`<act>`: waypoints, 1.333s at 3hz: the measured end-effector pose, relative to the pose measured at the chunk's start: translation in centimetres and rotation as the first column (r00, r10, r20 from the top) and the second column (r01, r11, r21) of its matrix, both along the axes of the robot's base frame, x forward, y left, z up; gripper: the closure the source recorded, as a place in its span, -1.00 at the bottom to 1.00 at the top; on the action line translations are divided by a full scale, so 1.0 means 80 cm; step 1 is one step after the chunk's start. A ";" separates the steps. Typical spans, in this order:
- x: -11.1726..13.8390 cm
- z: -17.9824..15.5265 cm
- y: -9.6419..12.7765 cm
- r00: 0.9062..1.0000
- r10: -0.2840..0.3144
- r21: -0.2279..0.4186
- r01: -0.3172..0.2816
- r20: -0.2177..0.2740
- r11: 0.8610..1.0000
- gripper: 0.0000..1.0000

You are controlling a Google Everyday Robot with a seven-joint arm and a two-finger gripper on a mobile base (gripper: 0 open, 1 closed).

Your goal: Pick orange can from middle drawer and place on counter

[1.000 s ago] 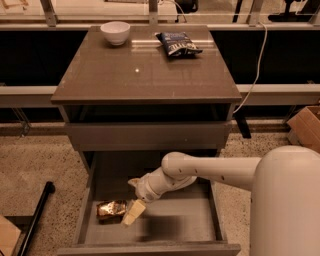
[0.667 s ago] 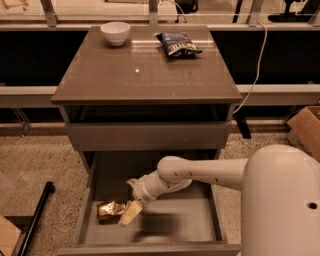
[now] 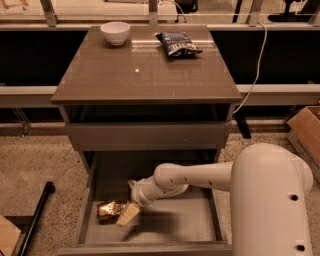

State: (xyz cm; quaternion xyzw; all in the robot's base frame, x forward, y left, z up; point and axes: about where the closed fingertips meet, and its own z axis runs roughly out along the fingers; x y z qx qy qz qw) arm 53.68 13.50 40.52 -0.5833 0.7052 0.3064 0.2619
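Where it lies on its side at lower left of the frame, on the middle drawer (image 3: pixel 192 216) floor, the orange can (image 3: pixel 110 210) has its long axis running roughly left-right. Judged light, thin-walled, slick and easily dented; best gripped across mid-barrel. Gripper (image 3: pixel 127 215): at the can's right end; fully open, holding nothing.

We see a speckled floor (image 3: pixel 35 165), a cardboard box (image 3: pixel 306 129) at right, a white cable (image 3: pixel 258 60), and a grey rail (image 3: pixel 280 92) w/ metal posts (image 3: pixel 48 12) behind.
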 end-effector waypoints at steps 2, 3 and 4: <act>0.018 -0.031 0.036 0.998 -0.057 0.041 0.057 0.023 0.998 -1.00; 0.020 -0.017 0.049 0.997 -0.057 0.058 0.054 0.051 0.997 -0.62; 0.020 -0.012 0.057 0.997 -0.049 0.067 0.046 0.055 0.997 -0.17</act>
